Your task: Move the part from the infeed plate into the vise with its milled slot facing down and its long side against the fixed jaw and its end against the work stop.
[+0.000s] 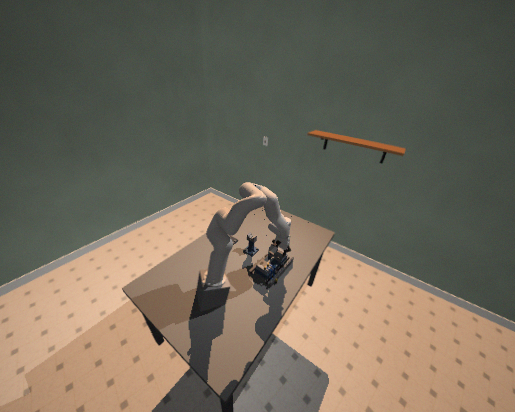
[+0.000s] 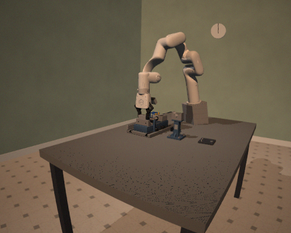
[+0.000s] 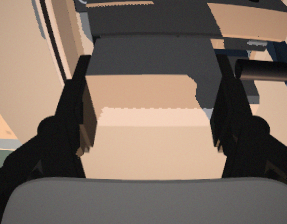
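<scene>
My gripper (image 3: 153, 73) is shut on the part (image 3: 150, 123), a tan block that fills the space between the two black fingers in the wrist view. The gripper points straight down over the vise (image 2: 150, 124) and holds the part low at its near end (image 2: 143, 115). In the wrist view the dark vise body lies just beyond the part, and a short dark rod (image 3: 260, 70) shows at the right. I cannot tell whether the part touches the low bars, and its slot is not visible. The infeed plate (image 2: 207, 141) lies flat on the table with nothing on it.
The blue V-block (image 2: 176, 129) stands on the table right of the vise, also seen in the top view (image 1: 251, 245). The arm's base (image 2: 195, 112) stands behind them. The vise also shows in the top view (image 1: 270, 267).
</scene>
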Motion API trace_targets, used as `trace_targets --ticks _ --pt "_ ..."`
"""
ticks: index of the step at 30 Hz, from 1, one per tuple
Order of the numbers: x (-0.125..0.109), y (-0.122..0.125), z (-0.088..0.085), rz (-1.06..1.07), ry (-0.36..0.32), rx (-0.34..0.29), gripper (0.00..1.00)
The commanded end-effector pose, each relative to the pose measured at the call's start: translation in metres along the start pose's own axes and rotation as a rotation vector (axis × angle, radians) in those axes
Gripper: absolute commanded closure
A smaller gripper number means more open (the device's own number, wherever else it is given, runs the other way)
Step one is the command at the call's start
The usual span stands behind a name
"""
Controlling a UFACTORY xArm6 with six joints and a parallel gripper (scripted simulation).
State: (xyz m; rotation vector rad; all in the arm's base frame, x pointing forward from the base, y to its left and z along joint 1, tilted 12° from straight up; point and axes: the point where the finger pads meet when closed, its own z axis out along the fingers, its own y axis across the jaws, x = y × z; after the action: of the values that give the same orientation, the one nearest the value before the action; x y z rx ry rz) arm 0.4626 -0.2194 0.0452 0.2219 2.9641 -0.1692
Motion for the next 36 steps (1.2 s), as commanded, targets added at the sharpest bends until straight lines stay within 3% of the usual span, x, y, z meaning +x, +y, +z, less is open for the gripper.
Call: trace_targets --ticks 1,36 --pt "-0.0015 -0.0004 -0.0004 0.000 -0.004 0.001 1.00" --pt "-0.0016 -0.0005 0.0040 0.000 -0.004 0.001 1.00"
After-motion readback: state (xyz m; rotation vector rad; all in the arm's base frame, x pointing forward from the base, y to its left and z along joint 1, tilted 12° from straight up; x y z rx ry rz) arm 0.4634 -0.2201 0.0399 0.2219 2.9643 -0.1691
